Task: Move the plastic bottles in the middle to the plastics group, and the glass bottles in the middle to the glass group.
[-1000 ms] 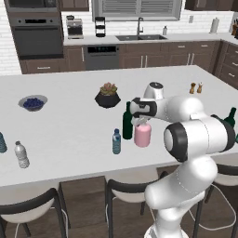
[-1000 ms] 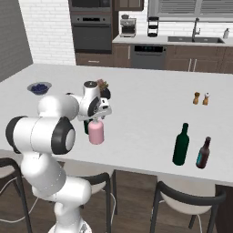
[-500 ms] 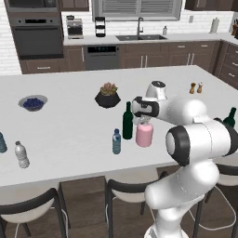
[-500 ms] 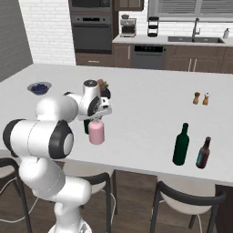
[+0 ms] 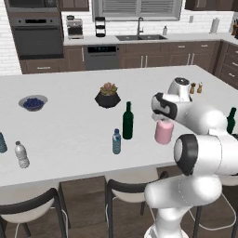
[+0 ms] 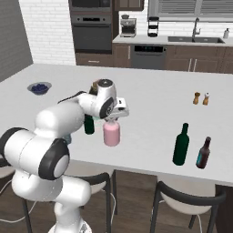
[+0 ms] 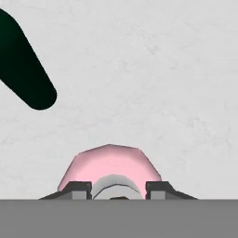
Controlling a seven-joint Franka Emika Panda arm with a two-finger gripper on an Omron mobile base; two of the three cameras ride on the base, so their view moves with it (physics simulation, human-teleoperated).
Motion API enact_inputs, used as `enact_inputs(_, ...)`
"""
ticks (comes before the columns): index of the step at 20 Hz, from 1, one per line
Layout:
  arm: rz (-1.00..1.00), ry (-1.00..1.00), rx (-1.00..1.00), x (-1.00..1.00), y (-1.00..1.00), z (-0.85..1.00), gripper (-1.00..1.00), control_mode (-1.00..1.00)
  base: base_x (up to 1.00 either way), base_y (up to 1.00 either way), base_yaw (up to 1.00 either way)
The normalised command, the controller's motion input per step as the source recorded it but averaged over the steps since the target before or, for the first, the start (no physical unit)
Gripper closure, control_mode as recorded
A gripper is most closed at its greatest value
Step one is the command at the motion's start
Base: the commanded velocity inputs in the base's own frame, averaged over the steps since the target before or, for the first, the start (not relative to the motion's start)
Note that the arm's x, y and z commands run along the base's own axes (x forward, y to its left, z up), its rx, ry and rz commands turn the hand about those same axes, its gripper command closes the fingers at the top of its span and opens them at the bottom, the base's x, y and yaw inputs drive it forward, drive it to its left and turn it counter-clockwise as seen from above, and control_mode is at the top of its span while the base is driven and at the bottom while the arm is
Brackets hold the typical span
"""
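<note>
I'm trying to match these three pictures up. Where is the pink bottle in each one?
Left base view: pink bottle right of centre, under the end effector.
Right base view: just left of centre, below the hand.
Hand view: bottom centre, between the fingertips.
Shared landmark: the dark green wine bottle beside it.

This is a home kitchen, rendered rather than real: a large white island tabletop [image 5: 69, 125] stands in the middle with dark-framed stools [image 5: 128, 195] tucked under its near edge. Beyond the tabletop runs a wall of dark brown cabinets [image 5: 139, 58] under a pale counter, with a sink and tall tap [image 5: 138, 29], a built-in oven [image 5: 37, 39], a coffee maker [image 5: 74, 28] and a window with blinds [image 5: 137, 7] set in white brick tile. On the tabletop itself sit a bowl of blue fruit [image 5: 33, 102], a potted plant [image 5: 108, 95], salt and pepper shakers [image 6: 201, 98] and several bottles.
</note>
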Motion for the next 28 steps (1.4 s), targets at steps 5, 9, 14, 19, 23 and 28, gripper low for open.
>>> enact_inputs(5, -0.10, 0.04, 0.00, 0.21, -1.00, 0.26, 1.00, -1.00, 0.00, 0.00, 0.00)
enact_inputs(9, -0.12, 0.06, 0.00, 0.27, -1.00, 0.07, 1.00, -1.00, 0.00, 0.00, 0.00)
enact_inputs(14, -0.15, 0.05, 0.00, 0.17, -1.00, 0.00, 1.00, -1.00, 0.00, 0.00, 0.00)
enact_inputs(19, -0.09, -0.04, 0.00, 0.42, -0.95, -0.18, 1.00, -1.00, 0.00, 0.00, 0.00)
enact_inputs(23, -0.04, -0.05, 0.00, 0.35, -0.58, -0.21, 1.00, -1.00, 0.00, 0.00, 0.00)
enact_inputs(28, -0.02, -0.02, 0.01, 0.32, -0.56, -0.15, 1.00, -1.00, 0.00, 0.00, 0.00)
